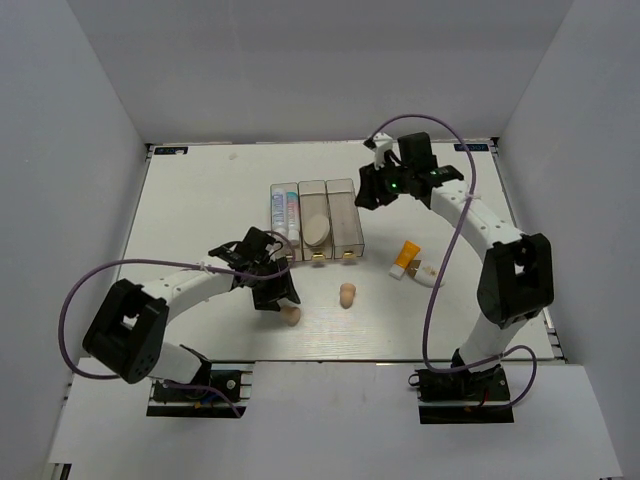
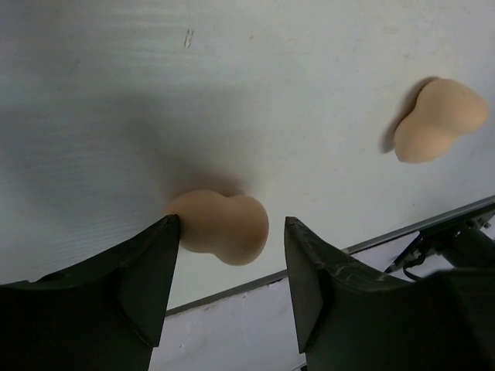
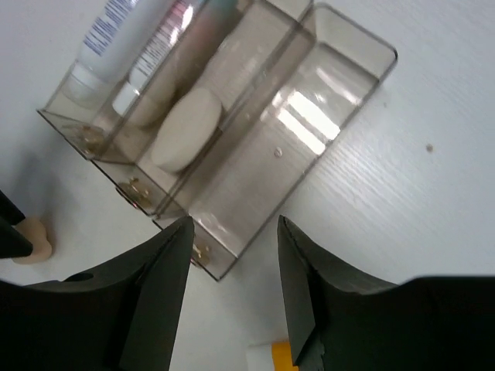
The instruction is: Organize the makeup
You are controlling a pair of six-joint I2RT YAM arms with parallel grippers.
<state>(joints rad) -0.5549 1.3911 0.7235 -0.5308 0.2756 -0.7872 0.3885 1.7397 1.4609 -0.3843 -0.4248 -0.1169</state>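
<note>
One beige sponge [image 2: 220,224] lies on the table between the fingers of my left gripper [image 2: 232,222], which is open; the left finger touches it and the right finger stands apart. In the top view this sponge [image 1: 290,316] is just below my left gripper [image 1: 275,296]. The second beige sponge [image 1: 347,295] [image 2: 439,120] lies free to the right. Two white tubes fill the left compartment of the clear box [image 1: 342,235], and a white oval pad [image 3: 186,130] sits in the middle one. My right gripper [image 3: 234,220] hangs open over the box's right side. An orange-white tube [image 1: 405,258] lies right of the box.
The box's right compartment [image 3: 309,116] holds nothing that I can see. The table's front edge [image 2: 387,236] runs close behind the left gripper. White walls close in the table on three sides.
</note>
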